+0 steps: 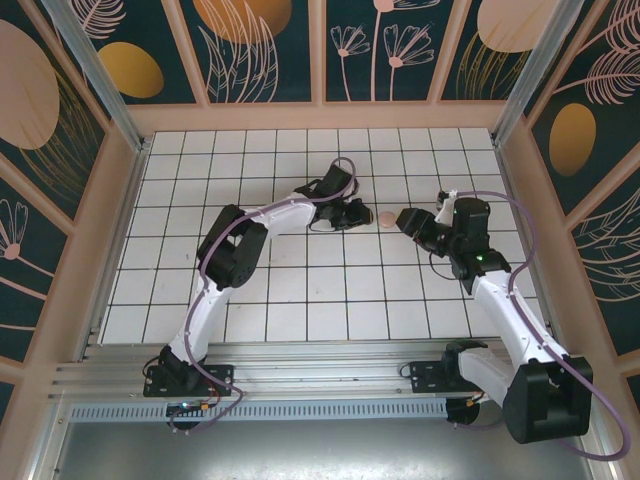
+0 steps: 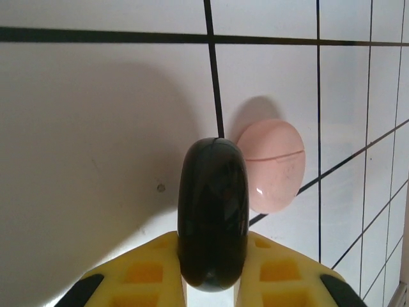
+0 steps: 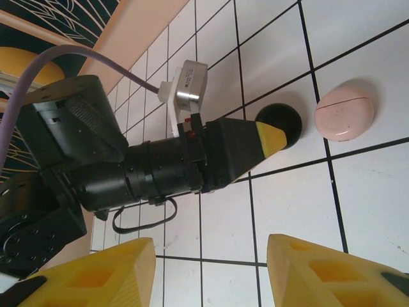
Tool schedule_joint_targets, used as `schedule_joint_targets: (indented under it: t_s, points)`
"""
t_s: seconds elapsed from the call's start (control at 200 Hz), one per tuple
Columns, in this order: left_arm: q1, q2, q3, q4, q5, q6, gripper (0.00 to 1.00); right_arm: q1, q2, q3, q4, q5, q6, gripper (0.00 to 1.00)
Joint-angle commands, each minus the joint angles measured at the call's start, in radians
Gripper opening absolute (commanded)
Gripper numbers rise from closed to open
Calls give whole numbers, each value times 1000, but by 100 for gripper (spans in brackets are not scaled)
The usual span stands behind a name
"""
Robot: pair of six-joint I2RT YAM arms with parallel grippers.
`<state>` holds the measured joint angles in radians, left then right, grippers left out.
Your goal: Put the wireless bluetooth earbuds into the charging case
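The black charging case (image 2: 213, 211) is a glossy, rounded pebble. In the left wrist view it sits low in the centre of the frame, turned on edge, with its narrow rim facing the camera. The left gripper (image 2: 213, 288) is clamped on it, one yellow finger (image 2: 140, 275) pressing each flat side. Just beside it, to the right and slightly higher in that frame, the pale pink charging case (image 2: 271, 165) lies flat on a white tile of the table (image 2: 83, 115). A thin seam line runs across its shell and a small highlight shows near its lower edge. The right wrist view shows what the edge-on view cannot: the black case (image 3: 289, 118) has a round, disc-like outline behind a yellow fingertip, with the pink one (image 3: 344, 110) close to its right in the upper right of the frame. The two look slightly apart. From above, only the pink case stands out, a small spot between the left gripper (image 1: 357, 213) and the right gripper (image 1: 408, 218). The right gripper's yellow fingers (image 3: 96, 275) stand spread at the bottom of its own view, grasping nothing. Both cases have their lids closed, so their contents are hidden. Whether the black case touches the tile cannot be told.
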<state>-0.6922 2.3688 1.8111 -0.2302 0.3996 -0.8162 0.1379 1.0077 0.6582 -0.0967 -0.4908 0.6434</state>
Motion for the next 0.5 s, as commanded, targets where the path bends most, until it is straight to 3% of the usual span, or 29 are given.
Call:
schedule_joint_targets:
  t_s: [0.0,0.175,0.28,0.495]
  points:
    - [-4,28,39,-62,-19,22,20,-8,-29,-8,28,4,15,49]
    - [-3,35,40,-99,-28,41,26,-8,-33,5,-1,14,-1,49]
    - [-3,22,45,-125,-54,59,35,-9,-35,4,2,20,5,49]
    - [-2,-63,72,-223,-183,156,46,-10,-30,28,-4,29,-11,49]
